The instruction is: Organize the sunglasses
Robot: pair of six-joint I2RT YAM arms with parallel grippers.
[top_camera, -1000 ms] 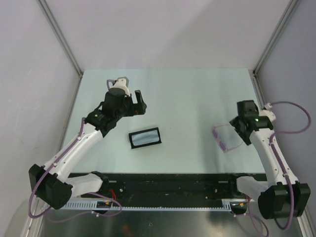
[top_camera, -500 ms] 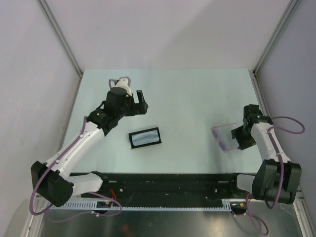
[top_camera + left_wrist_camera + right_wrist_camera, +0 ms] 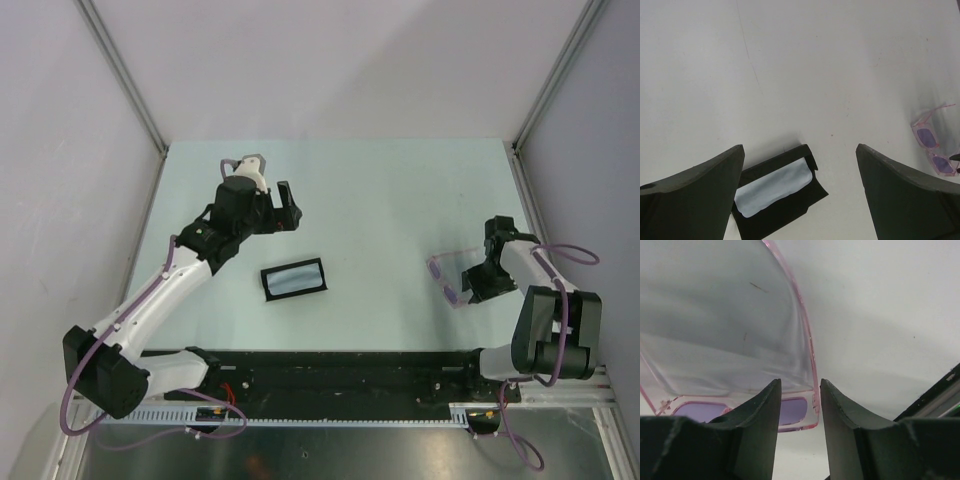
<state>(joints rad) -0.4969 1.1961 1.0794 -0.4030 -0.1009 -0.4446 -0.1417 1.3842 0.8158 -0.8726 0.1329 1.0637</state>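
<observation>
The sunglasses point(image 3: 449, 279), pale pink frame with purple lenses, lie on the table at the right. They also show in the left wrist view point(image 3: 932, 149). My right gripper point(image 3: 478, 284) is low at their right end. In the right wrist view its fingers point(image 3: 800, 382) stand a little apart, straddling the frame's end and one lens point(image 3: 796, 410) without visibly pinching it. The black case point(image 3: 266, 284) lies open at mid-table with the pale blue cloth point(image 3: 295, 279) in it. My left gripper point(image 3: 278, 207) is wide open and empty, behind the case point(image 3: 790, 212) and cloth point(image 3: 772, 187).
Grey walls and metal posts enclose the pale table point(image 3: 380, 190) on three sides. The black rail point(image 3: 340, 365) carrying the arm bases runs along the near edge. The right table edge is close beside the right gripper.
The right arm has folded back and its gripper has dropped to the right end of the sunglasses. The sunglasses have hardly moved. The left arm has shifted only slightly.
</observation>
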